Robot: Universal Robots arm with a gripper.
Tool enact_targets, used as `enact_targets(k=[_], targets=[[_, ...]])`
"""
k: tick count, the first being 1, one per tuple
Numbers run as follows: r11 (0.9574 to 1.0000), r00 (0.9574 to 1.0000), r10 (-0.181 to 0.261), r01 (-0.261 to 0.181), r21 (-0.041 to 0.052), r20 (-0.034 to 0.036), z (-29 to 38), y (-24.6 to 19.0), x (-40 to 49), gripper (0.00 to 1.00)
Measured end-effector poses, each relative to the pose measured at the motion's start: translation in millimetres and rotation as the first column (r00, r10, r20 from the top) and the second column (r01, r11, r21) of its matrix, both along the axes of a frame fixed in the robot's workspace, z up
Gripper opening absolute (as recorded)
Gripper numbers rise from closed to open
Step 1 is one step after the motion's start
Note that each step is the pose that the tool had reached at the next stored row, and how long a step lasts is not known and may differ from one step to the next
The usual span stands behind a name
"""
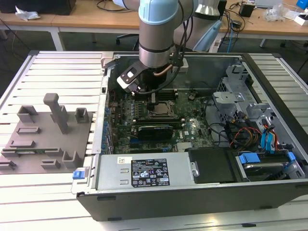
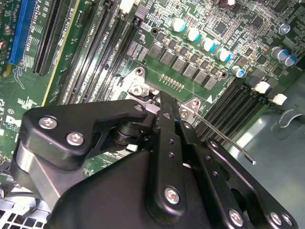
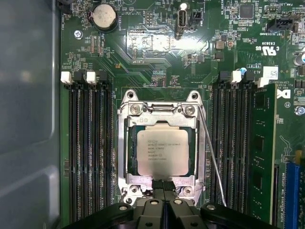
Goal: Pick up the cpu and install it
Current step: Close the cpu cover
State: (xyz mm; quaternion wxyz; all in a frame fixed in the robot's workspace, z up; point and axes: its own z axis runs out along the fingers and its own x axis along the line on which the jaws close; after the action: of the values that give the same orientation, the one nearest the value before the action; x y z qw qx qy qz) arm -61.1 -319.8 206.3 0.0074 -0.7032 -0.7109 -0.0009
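The cpu (image 3: 162,151), a thin square chip with a pale silver top plate, lies flat inside the socket frame (image 3: 125,157) on the green motherboard (image 3: 157,43). My gripper (image 3: 163,183) hovers at one edge of that socket, its two black fingertips pressed together and shut, with nothing seen between them. A thin wire lever (image 3: 212,157) runs along one side of the socket. In the second wrist view the gripper (image 2: 159,102) points at a socket corner (image 2: 138,88), with the lever (image 2: 224,138) beside it. In the exterior view the gripper (image 1: 144,91) hangs just above the socket (image 1: 161,109).
Black memory slots (image 3: 90,152) flank the socket, with a green module (image 3: 264,152) in one. A long black card (image 1: 154,130), the power supply (image 1: 144,171) and drive cages with cables (image 1: 250,125) fill the open case. A grey fixture (image 1: 48,134) lies on the exterior view's left.
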Motion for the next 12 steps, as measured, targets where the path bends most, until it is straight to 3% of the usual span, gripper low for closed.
enact_targets(k=[6, 12], targets=[[1.0000, 1.0000, 0.000, 0.000, 0.0000, -0.0001, -0.1, 0.0, 2.0, 0.11], [1.0000, 1.0000, 0.000, 0.000, -0.0001, -0.0042, 0.0, 0.0, 16.1, 0.11]])
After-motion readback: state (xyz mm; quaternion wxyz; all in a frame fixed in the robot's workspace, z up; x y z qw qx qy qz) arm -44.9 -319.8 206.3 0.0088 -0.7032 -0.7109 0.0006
